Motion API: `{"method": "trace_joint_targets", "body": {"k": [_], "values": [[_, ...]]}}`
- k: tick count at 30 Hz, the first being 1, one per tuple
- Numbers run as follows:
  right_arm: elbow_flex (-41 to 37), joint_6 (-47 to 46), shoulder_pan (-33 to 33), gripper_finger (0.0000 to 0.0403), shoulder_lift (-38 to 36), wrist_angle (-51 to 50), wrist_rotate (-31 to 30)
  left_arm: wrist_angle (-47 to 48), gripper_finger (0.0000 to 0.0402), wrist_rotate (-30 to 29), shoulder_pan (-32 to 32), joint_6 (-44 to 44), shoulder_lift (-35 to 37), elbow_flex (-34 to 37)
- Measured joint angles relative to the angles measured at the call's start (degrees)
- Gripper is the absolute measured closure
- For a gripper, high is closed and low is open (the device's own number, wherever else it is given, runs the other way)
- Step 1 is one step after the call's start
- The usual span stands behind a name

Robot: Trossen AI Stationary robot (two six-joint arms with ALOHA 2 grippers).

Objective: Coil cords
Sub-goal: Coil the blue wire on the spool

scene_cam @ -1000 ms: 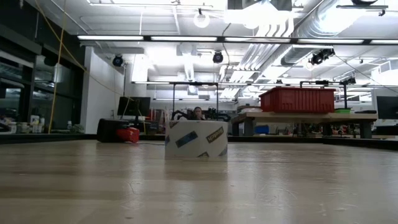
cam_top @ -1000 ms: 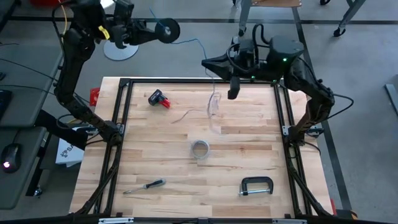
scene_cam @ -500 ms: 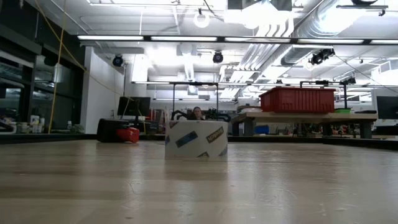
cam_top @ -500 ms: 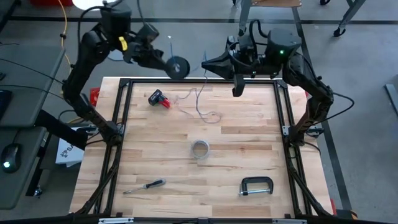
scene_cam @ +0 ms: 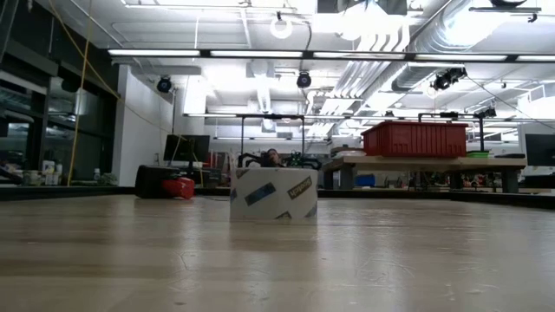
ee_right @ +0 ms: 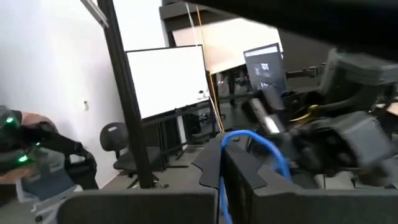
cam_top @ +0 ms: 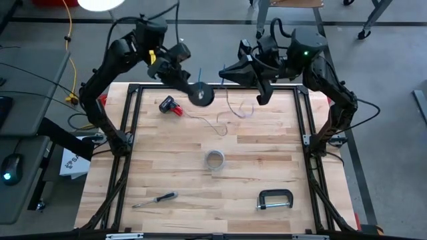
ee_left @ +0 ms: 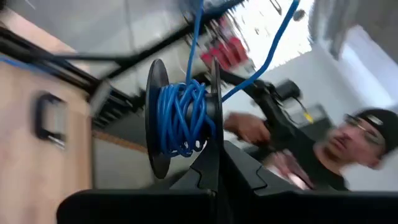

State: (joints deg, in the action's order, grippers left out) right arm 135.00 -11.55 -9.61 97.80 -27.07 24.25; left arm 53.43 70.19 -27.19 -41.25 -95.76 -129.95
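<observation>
Left gripper (cam_top: 190, 89) fingers clamping black spool (ee_left: 180, 118) of thin blue cord (ee_left: 180, 121) above far worktop (cam_top: 213, 173) edge; right gripper (ee_right: 225, 163) fingers pinching cord's free end, likely tensioning for winding. Pale grey cord (cam_top: 212, 120) lying loose below.

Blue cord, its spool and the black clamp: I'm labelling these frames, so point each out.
blue cord (ee_left: 181, 118), left wrist view, on the wound turns.
spool (cam_top: 201, 95), high view, on its dark disc.
black clamp (cam_top: 275, 199), high view, on its frame.

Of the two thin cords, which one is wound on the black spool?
The blue cord: it is wrapped around the black spool held by the left gripper. The pale grey cord lies loose on the table.
</observation>
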Motion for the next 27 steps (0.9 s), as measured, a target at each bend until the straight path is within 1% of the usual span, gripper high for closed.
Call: {"method": "trace_joint_targets", "body": {"k": [3, 6, 12, 15, 19, 23, 27], "values": [[0.0, -0.1, -0.8, 0.0403, 0.1, 0.0, 0.7, -1.6, 0.0401, 2.9, 2.9, -2.9, -0.4, 0.0], [0.0, -0.5, -1.6, 0.0403, 0.6, 0.4, 1.3, -5.2, 0.0401, 4.0, 6.0, -6.0, -0.7, 0.0], [0.0, -1.6, -2.4, 0.0403, 1.7, 2.5, 3.0, -20.9, 0.0401, 4.1, 11.2, -15.0, -1.9, 0.0], [0.0, -2.0, -2.6, 0.0403, 2.7, 3.0, 3.1, -26.0, 0.0401, 2.8, 12.4, -16.3, -2.0, 0.0], [0.0, -2.9, -2.5, 0.0403, 4.3, 3.4, 3.5, -38.2, 0.0401, 1.6, 13.1, -19.0, -2.2, 0.0], [0.0, -4.8, -2.5, 0.0403, 5.7, 5.7, 6.2, -50.6, 0.0401, -1.7, 13.0, -23.1, -2.2, 0.0], [0.1, -6.6, -2.5, 0.0403, 6.9, 9.1, 7.4, -59.2, 0.0401, -4.8, 12.4, -23.2, -2.2, 0.0]]}}
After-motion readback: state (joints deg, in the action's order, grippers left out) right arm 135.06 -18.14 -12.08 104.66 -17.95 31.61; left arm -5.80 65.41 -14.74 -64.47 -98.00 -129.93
